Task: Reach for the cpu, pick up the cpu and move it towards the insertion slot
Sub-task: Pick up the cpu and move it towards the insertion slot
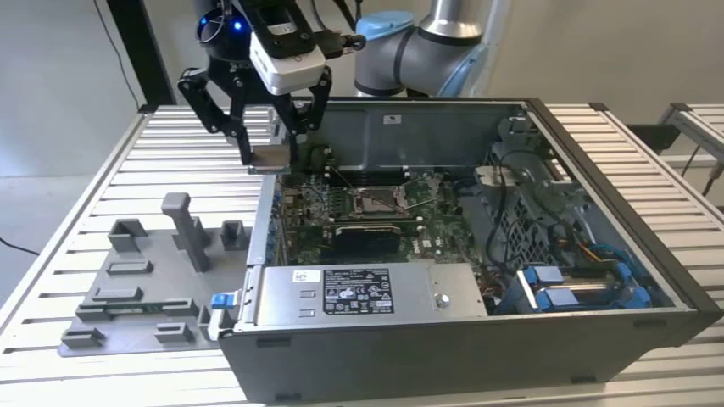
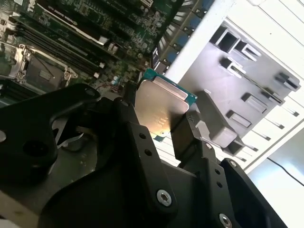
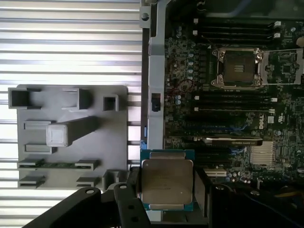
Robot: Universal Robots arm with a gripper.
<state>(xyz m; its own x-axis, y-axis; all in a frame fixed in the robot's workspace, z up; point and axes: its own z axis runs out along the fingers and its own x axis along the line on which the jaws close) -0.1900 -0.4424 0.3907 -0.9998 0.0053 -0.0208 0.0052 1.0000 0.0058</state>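
Gripper (image 3: pixel 166 190) clamped on the cpu (image 3: pixel 166 184), held in the air above the computer case's (image 1: pixel 633 254) left wall; the insertion slot (image 1: pixel 375 200) lies well apart, and a loose edge grip could let the chip tilt or drop onto the motherboard (image 3: pixel 228 118)

Raised, pointing down, gripper (image 1: pixel 270 161) hangs from the arm (image 1: pixel 419 47), black fingers (image 3: pixel 130 190) closed on the cpu (image 3: pixel 166 179) edges.

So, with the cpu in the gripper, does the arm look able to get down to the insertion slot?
Probably yes. The gripper holds the cpu above the open case's edge, and the insertion slot lies uncovered on the board, with nothing standing over it.
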